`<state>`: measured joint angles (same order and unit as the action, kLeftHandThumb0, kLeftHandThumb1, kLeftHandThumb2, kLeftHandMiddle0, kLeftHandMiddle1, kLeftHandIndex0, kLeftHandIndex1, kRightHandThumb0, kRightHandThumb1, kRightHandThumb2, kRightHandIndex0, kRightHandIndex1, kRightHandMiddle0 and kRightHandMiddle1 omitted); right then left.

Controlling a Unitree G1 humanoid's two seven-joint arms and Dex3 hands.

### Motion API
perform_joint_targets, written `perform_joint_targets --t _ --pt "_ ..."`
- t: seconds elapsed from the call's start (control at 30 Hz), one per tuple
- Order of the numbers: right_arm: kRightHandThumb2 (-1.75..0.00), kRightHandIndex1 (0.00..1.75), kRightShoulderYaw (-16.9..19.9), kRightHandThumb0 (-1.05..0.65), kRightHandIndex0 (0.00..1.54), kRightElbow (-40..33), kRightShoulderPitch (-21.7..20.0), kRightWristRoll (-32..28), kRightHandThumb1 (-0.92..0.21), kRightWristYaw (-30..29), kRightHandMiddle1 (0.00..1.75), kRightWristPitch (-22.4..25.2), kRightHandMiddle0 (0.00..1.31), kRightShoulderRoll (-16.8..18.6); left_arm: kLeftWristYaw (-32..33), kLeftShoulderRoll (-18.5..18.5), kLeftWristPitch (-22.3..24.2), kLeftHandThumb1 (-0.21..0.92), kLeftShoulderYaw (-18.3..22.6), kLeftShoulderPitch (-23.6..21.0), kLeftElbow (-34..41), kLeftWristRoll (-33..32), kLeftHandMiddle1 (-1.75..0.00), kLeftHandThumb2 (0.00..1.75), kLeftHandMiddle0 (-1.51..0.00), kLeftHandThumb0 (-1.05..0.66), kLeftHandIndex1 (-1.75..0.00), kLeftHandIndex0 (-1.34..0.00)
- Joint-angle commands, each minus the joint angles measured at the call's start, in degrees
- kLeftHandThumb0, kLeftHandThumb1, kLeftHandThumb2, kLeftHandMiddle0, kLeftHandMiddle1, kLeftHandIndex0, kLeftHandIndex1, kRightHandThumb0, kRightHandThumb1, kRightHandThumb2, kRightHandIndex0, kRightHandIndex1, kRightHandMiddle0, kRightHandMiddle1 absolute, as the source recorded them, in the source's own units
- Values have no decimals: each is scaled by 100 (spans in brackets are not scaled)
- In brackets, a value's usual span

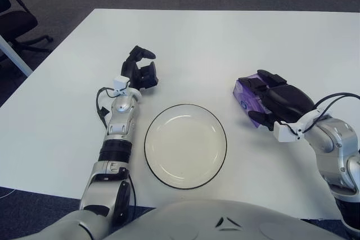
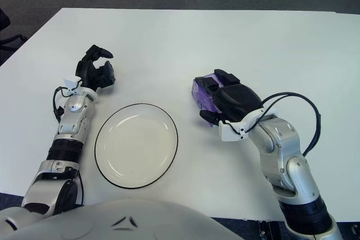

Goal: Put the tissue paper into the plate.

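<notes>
Purple soft-pack tissue paper (image 1: pixel 245 99) sits on the white surface (image 1: pixel 225 43), clasped under the right robot hand (image 1: pixel 277 102). Left of that hand lies the empty clear round plate (image 1: pixel 185 145); beyond it, the left robot hand (image 1: pixel 141 71), curled, holds nothing.

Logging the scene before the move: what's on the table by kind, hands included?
Tissue packs: 1, purple, under the right hand
Plates: 1, empty
Robot hands: 2, the left hand beside the plate's upper left
Total: 4
</notes>
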<state>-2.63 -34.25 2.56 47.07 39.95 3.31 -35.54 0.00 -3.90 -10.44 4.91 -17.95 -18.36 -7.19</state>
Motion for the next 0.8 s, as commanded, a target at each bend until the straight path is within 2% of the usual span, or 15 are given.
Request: perform_joint_targets --t 0.0,0.3,0.47,0.77 --pt "-102 0 -243 -100 0 385 -16 -167 -92 457 11 81 0 -169 61 304 -16 38 -47 590 -308 45 -175 124 -129 -46 -175 -56" --pt "-96 0 -436 -98 0 1315 -466 -737 -92 109 4 -334 0 -232 12 281 -74 41 -43 574 -373 34 -175 121 -130 -45 -175 -54" --pt "-94 0 -565 -96 0 2234 -852 -1068 -92 -371 6 -949 0 -210 -35 280 -81 42 -39 588 -350 -8 -175 119 -130 -45 -175 -53" --pt "-97 1 -755 -97 2 3462 -1418 -1435 -92 -1080 13 -1987 0 -169 -67 273 -117 44 -51 620 -329 -12 -175 117 -130 -44 -175 -52"
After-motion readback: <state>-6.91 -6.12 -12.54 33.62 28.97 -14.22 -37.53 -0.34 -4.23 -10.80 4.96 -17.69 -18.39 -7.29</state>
